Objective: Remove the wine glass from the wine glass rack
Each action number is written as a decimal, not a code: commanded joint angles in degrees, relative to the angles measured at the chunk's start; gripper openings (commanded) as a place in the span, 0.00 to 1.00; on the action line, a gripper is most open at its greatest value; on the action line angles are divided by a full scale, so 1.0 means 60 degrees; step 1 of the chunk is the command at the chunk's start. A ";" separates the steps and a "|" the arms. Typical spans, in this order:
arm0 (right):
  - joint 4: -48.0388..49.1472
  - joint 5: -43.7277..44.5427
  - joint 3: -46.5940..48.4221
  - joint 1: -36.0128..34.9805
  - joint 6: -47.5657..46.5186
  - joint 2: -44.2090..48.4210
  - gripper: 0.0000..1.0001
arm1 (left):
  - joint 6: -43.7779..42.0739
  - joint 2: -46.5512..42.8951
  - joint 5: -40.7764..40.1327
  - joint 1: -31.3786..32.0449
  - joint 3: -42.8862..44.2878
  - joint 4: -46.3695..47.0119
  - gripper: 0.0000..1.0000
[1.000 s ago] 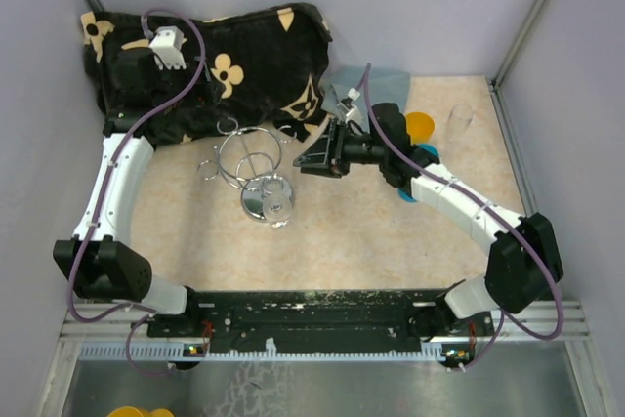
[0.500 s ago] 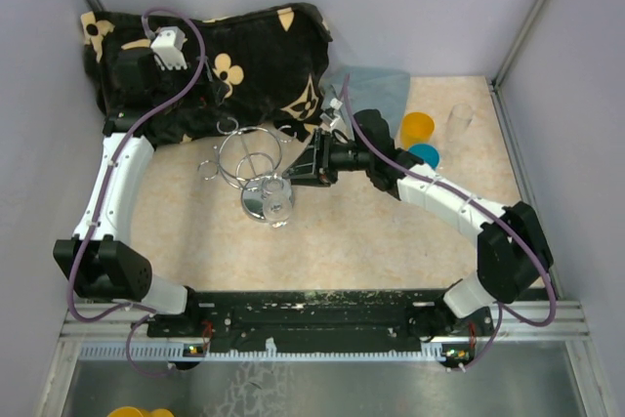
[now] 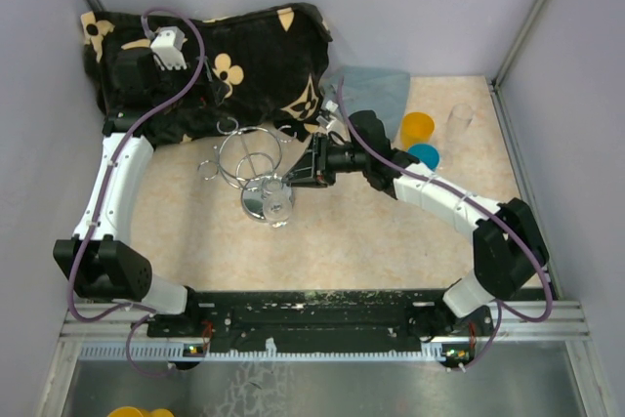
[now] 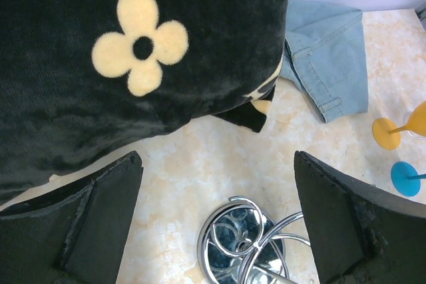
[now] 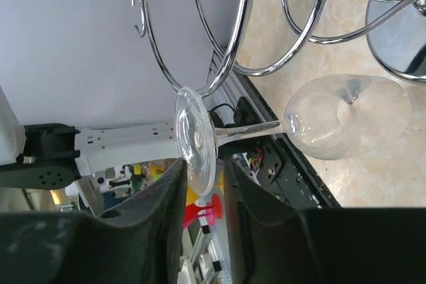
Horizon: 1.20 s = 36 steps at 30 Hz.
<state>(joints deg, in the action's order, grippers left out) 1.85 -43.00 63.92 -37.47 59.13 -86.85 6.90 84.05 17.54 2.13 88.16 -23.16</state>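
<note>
Right gripper (image 5: 203, 171) of mine is narrowed about the foot of the wine glass (image 5: 346, 121) — whether it pinches yet I cannot tell — since the glass hangs by that foot from a loop of the wine glass rack (image 5: 243, 44). My left gripper (image 4: 216, 164) gapes wide, idle.

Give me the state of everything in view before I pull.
wine glass rack: upright, one wire loop loaded
wine glass: hanging on the rack, foot in a wire loop
right tool: straddling the glass foot, contact unclear
left tool: open, empty
orange goblet: upright
blue goblet: upright
clear glass: upright
denim cloth: folded, lying flat
black flowered blanket: bunched at the back
</note>
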 commanded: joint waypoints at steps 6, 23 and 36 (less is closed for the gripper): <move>0.0204 -0.0157 0.0626 -0.0126 -0.0219 -0.0042 0.13 | 0.0054 0.0069 0.0195 -0.0069 0.0171 0.0066 0.99; 0.1115 -0.0314 0.0271 0.0050 0.0385 0.0146 0.00 | 0.0110 0.0206 0.0285 -0.0082 0.0150 0.0022 0.99; 0.1826 -0.0460 -0.0358 0.0514 0.0842 0.0628 0.00 | 0.0151 0.0261 0.0339 -0.0089 0.0103 0.0015 0.99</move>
<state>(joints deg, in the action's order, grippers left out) 7.14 -44.75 61.52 -34.98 63.33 -86.39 7.33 85.10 18.61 2.09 88.16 -23.18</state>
